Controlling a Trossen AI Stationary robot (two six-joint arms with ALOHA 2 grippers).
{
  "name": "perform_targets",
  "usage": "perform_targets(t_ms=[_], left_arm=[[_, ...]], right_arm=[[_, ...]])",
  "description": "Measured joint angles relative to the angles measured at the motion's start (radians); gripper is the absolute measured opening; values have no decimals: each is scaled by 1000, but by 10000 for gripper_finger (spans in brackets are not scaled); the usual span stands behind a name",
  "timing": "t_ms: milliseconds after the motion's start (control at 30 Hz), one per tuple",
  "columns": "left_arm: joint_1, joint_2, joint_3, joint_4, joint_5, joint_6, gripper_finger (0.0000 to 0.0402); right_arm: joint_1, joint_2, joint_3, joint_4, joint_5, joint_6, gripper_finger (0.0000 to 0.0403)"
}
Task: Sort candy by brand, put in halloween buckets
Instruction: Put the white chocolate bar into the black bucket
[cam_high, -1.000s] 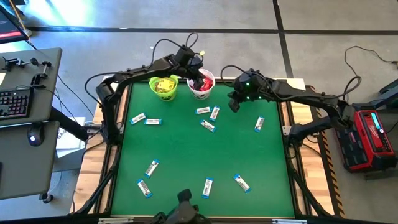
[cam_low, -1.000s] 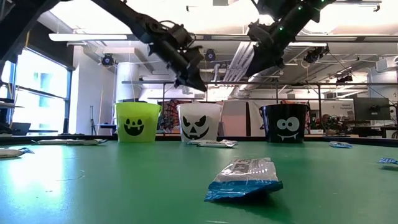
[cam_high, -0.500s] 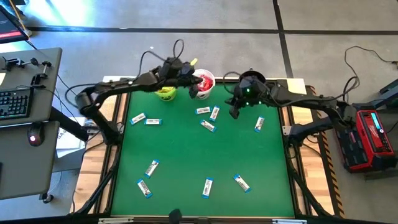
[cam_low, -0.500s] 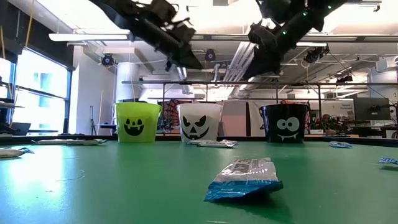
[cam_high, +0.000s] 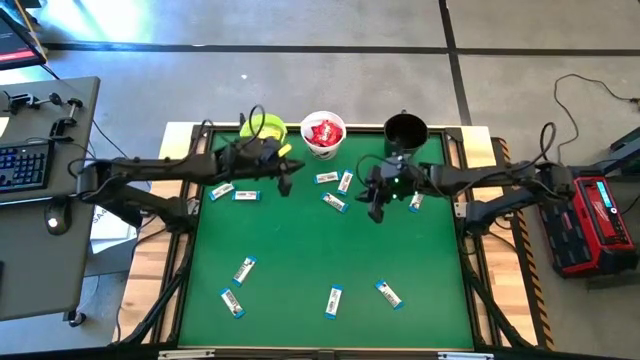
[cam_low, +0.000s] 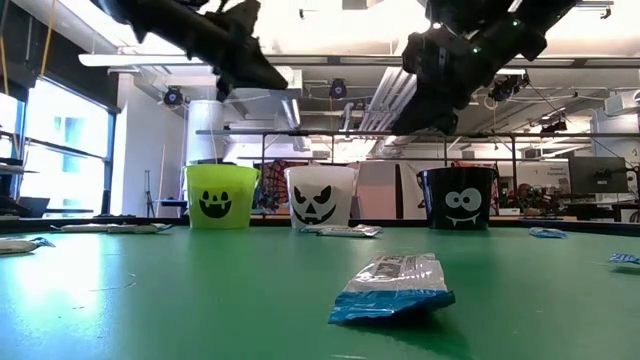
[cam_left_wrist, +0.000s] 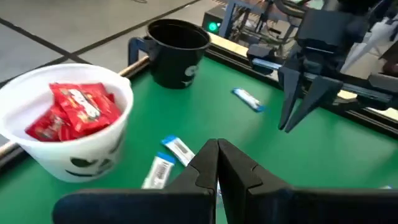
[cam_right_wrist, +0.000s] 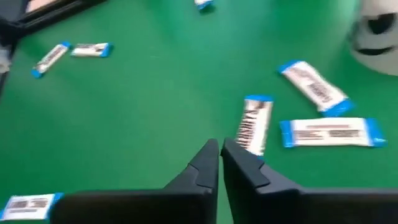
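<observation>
Between both narrow, empty hands, blue-and-white bars lie before three buckets.

Three buckets line the table's far edge (bars scattered before them).

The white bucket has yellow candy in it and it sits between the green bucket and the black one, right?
Not quite. The candy in the white bucket is red, not yellow, as the left wrist view and the high view show. The rest holds: it sits between the green bucket and the black bucket.
</observation>
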Motion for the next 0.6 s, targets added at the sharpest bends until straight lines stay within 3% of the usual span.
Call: perform_targets(t_ms=[133,367,600], left_arm=[[-58,-73,-68,14,-31,-23,0],[-121,-170,-125,21,-40,-11,0],[-134,-207,-126,13,-46,8,0]], right_arm=[[83,33,-2,23,68,29,72],[171,170,-2,92,302,40,191],[163,320,-2,216,354,45,237]])
